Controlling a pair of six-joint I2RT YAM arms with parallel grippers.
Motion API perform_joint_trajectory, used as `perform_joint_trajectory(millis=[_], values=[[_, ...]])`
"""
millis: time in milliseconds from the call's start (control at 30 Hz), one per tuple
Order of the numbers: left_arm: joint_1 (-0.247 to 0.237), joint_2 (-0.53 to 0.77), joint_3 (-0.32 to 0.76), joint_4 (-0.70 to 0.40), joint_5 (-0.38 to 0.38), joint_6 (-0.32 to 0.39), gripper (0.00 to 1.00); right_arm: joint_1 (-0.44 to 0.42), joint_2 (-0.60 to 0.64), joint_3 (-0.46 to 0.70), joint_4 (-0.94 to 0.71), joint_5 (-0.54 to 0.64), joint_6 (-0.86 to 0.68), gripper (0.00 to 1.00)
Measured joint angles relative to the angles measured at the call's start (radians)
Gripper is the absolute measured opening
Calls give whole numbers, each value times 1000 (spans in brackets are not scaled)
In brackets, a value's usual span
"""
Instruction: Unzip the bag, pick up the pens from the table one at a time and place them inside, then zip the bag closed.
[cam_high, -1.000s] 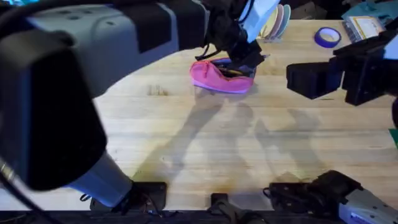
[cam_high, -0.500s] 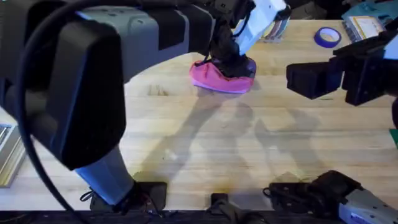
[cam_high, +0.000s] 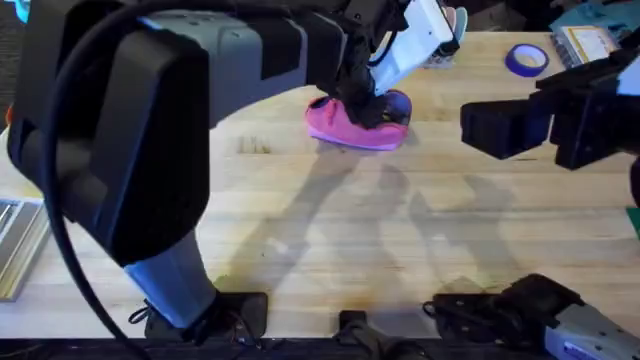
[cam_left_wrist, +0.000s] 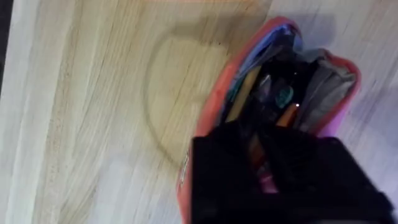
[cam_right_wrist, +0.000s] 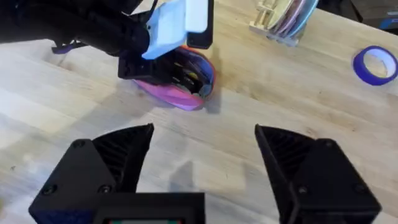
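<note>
Placing step in hand — left gripper (cam_high: 372, 103) sits in the open bright pink fabric pouch (cam_high: 345, 128) at the pale wooden bench's (cam_high: 330, 230) far middle, jaws slightly open and opening. Right gripper (cam_right_wrist: 202, 155) hovers apart — jaws wide. Next: withdraw, then zip.

From up high over the arm bases, the overhead camera looks down and forward across the tabletop (cam_high: 330, 230). The left arm rises close under it, big and dark, at about ten o'clock. The pink bag (cam_high: 345, 128) sits far off near twelve o'clock.

The left wrist camera is very near the bag (cam_left_wrist: 273, 81) and looks almost straight down into its open mouth, with the left end effector (cam_left_wrist: 280, 180) dark in front.

The right wrist camera sits farther back and looks across the tabletop (cam_right_wrist: 261, 130) past the right end effector (cam_right_wrist: 202, 155), whose fingers are spread wide. It sees the bag (cam_right_wrist: 177, 90) from the side.

All three views share the bag.
</note>
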Motion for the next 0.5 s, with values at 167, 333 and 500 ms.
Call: perform_joint_trajectory(millis=[167,333,500], values=[[1,0,1,4,-14,2,944,0,0,0,0,0,0,998],[4,0,1,6,-16,4,994,0,0,0,0,0,0,997],[4,0,2,6,-16,4,995,0,0,0,0,0,0,997]])
